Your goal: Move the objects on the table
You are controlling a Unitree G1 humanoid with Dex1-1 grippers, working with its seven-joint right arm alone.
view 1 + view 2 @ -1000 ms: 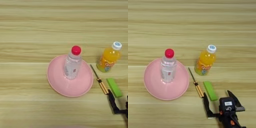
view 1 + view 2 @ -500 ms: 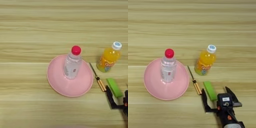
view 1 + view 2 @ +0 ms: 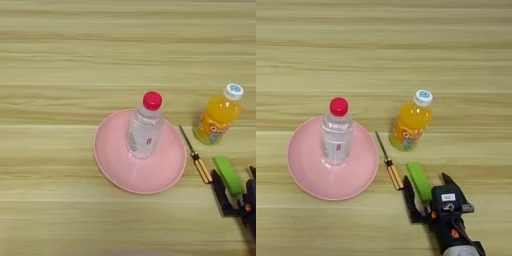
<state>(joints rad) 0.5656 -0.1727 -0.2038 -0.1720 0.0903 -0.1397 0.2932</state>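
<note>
Right gripper (image 3: 426,192) at the near right of the bench (image 3: 384,45). Compared with a second ago, I see the gripper has advanced up from the bottom edge toward the green block (image 3: 419,180); the screwdriver has shifted a little up and to the left, but the block and everything else lie where they were. I judge this as the approach to a first pick, with the block the likely target and nothing yet lifted.

The fingers are spread apart: the left finger (image 3: 408,196) stands between the screwdriver's amber handle and the block, and the right finger (image 3: 448,180) stands off the block's other side, so the block's near end sits inside the gap. I cannot tell whether either finger touches it.

The block lies flat on the bench, just right of the screwdriver and in front of the orange juice bottle (image 3: 411,121). A water bottle (image 3: 337,132) stands upright in the pink plate (image 3: 303,177), well to the left.
</note>
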